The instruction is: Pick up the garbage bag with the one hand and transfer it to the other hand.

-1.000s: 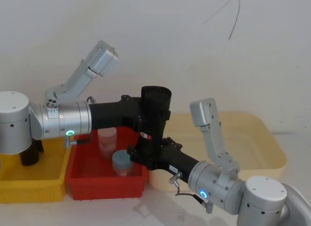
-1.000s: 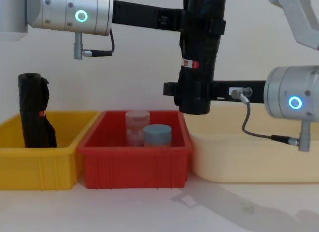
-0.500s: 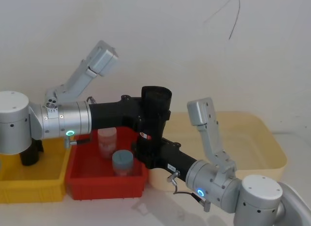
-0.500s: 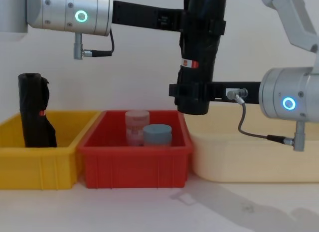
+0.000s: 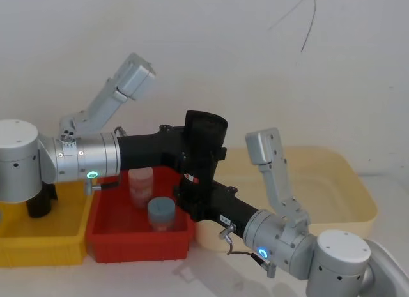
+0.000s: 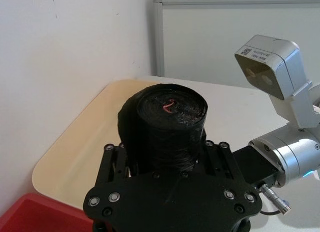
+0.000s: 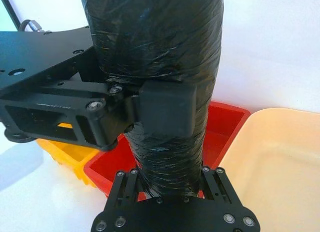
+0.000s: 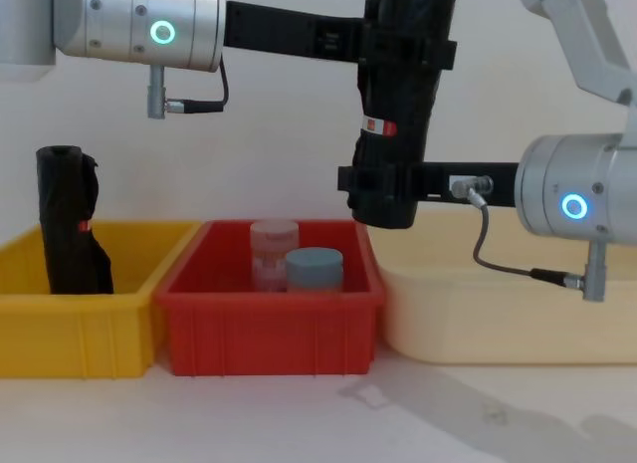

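From the head, the garbage bag [image 5: 206, 126] stands almost upright in the air above the right end of the red tray [image 5: 105, 230]. The left hand [image 5: 206, 155] is opening around it just below its open top. The right hand [image 5: 192, 204] grips its lower end, which is lost among the black fingers. A slimmer black roll [image 5: 38, 204] in the yellow tray [image 5: 38, 246] is mostly hidden behind the left arm.

The left wrist camera looks down on the bag's coiled top, between the opening fingers. Everything below the fingers is covered by the hand's own body. The cream tray [image 6: 90, 137] lies beneath.

In the right wrist view the bag fills the gap between the right hand's fingers [image 7: 131, 184], pressed on both flanks. One left finger pad [image 7: 165, 110] is in front of the bag higher up. Its partner is behind the bag.

From the chest, the red-and-white label [image 8: 374, 129] shows between the two hands. The bag's top is cut off by the upper edge. Two jars [image 8: 274, 249] stand in the red tray below, the blue-lidded one [image 8: 315, 266] half covering the other.
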Tool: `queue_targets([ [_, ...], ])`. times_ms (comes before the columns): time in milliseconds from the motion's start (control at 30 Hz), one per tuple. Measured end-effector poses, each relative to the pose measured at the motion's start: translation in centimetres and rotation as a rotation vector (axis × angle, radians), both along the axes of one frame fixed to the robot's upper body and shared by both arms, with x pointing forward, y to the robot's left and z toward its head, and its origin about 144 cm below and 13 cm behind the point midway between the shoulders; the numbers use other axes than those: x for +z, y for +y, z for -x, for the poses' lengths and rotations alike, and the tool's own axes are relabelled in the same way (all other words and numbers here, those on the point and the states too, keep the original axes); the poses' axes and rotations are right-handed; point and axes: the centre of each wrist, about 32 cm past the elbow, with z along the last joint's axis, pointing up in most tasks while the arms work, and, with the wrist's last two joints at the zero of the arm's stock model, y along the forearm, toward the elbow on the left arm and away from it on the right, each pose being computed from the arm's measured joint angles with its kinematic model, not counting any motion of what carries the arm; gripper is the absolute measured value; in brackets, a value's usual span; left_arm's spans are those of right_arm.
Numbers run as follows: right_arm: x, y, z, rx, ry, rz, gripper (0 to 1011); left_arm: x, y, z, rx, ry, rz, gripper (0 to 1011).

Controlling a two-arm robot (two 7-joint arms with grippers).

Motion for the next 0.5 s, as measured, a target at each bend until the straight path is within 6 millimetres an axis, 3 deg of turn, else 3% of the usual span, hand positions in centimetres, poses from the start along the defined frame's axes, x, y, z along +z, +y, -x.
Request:
queue_targets([
  [500, 0.28, -0.91, 0.15, -0.029, -0.007, -0.019, 514, -0.14, 0.77, 0.41, 0.023, 0.008, 0.006, 1001],
])
